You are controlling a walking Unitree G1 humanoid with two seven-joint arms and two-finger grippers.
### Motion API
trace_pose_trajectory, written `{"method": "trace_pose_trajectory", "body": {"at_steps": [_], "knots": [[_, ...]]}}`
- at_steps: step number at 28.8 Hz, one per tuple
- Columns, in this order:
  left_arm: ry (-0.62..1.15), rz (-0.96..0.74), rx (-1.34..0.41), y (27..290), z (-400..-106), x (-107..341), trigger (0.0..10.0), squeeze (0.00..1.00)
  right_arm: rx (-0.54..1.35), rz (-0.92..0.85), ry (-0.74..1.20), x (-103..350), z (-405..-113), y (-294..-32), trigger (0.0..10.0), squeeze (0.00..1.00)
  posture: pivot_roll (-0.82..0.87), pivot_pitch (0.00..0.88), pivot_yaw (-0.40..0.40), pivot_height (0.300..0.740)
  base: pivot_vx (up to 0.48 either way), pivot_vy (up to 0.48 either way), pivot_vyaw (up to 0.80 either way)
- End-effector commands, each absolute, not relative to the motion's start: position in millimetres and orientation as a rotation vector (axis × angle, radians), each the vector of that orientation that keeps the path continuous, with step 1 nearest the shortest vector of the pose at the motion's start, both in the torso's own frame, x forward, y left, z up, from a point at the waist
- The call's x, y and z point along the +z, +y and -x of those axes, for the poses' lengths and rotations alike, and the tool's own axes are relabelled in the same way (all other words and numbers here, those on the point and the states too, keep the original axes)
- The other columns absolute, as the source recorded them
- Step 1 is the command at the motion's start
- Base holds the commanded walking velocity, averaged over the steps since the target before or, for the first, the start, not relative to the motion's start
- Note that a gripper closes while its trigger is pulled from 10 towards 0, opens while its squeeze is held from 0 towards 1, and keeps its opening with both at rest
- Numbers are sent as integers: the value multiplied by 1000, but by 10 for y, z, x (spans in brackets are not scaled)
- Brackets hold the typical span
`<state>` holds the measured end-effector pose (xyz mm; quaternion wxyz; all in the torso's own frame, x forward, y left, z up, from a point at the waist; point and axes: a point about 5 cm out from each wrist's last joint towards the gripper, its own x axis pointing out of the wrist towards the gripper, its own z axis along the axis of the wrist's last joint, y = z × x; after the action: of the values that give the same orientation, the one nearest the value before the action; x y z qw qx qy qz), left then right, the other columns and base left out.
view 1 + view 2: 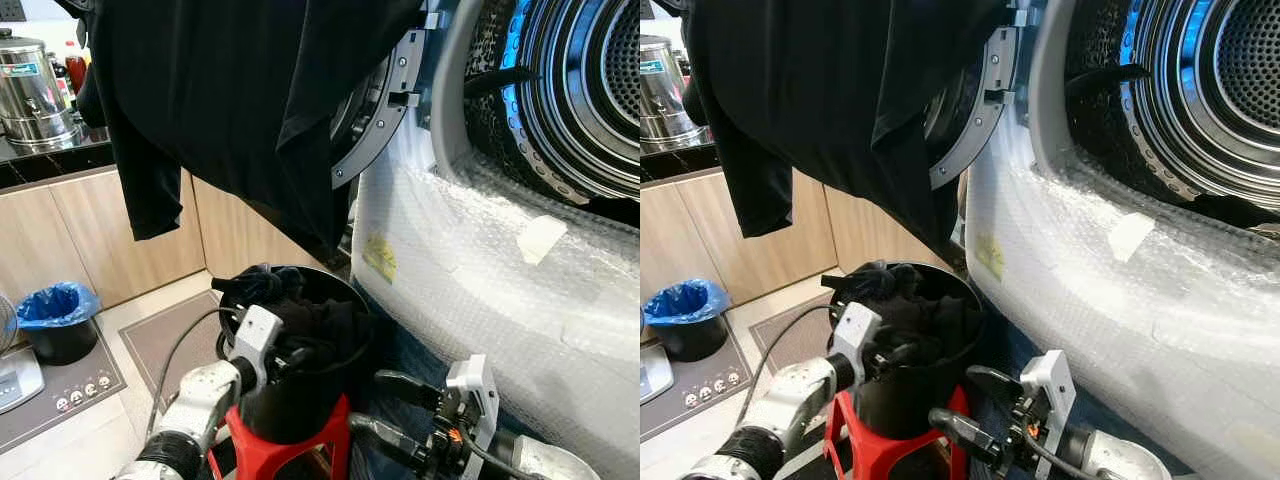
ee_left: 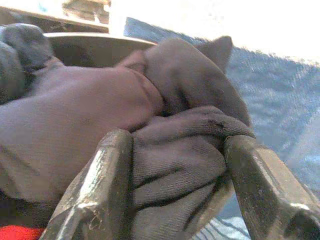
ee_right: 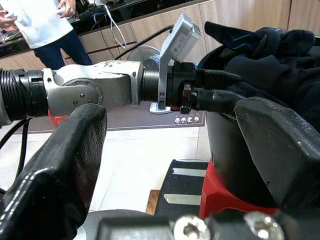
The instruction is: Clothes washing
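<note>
A black bucket (image 1: 345, 292) full of dark clothes (image 1: 322, 322) stands on a red stool (image 1: 290, 455) in front of the washing machine. My left gripper (image 1: 300, 355) reaches over the bucket's near rim, open around a fold of a dark garment (image 2: 175, 165) that fills the gap between its fingers (image 2: 112, 165). My right gripper (image 1: 368, 400) hangs open low beside the stool, pointing toward the bucket, nothing in it. A black shirt (image 1: 230, 100) drapes over the washer's open door (image 1: 375, 125). The drum (image 1: 590, 90) is at the upper right.
Bubble wrap (image 1: 480, 270) covers the washer's front. A black bin with a blue liner (image 1: 58, 318) stands on the floor at the left, by wooden cabinets (image 1: 80, 230). A steel urn (image 1: 30, 90) sits on the counter. A person (image 3: 35, 20) stands behind.
</note>
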<state>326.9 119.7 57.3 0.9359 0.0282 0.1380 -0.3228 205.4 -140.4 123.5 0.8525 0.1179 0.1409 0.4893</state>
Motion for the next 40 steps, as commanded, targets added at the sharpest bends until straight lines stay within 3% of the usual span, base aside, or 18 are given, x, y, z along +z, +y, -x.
{"method": "trace_pose_trajectory", "body": {"at_steps": [1, 10, 11, 12, 13, 14, 40], "knots": [[272, -76, -697, 1135, -3290, 601, 10000, 0, 1043, -241, 278, 1292, -2058, -1393, 10000, 0, -47, 0, -57, 740, 0, 0, 0], [297, -47, -678, 1200, -3259, 543, 9961, 0, 1040, -238, 280, 1294, -2039, -1413, 10000, 0, -51, 0, -54, 740, 0, 0, 0], [301, -40, -668, 1225, -3255, 534, 8431, 0, 1039, -238, 280, 1293, -2039, -1416, 10000, 0, -51, 0, -54, 740, 0, 0, 0], [303, -34, -661, 1243, -3251, 527, 8431, 0, 1038, -238, 281, 1293, -2038, -1418, 10000, 0, -50, 0, -54, 740, 0, 0, 0], [306, -28, -653, 1267, -3246, 519, 2902, 0, 1037, -238, 281, 1292, -2038, -1419, 10000, 0, -48, 0, -54, 740, 0, 0, 0], [307, -23, -647, 1290, -3240, 510, 0, 0, 1037, -238, 281, 1292, -2039, -1420, 10000, 0, -46, 0, -54, 740, 0, 0, 0], [333, 20, -633, 1342, -3168, 424, 0, 0, 1032, -235, 287, 1298, -2051, -1443, 10000, 0, -44, 0, -61, 740, 0, 0, 0]]}}
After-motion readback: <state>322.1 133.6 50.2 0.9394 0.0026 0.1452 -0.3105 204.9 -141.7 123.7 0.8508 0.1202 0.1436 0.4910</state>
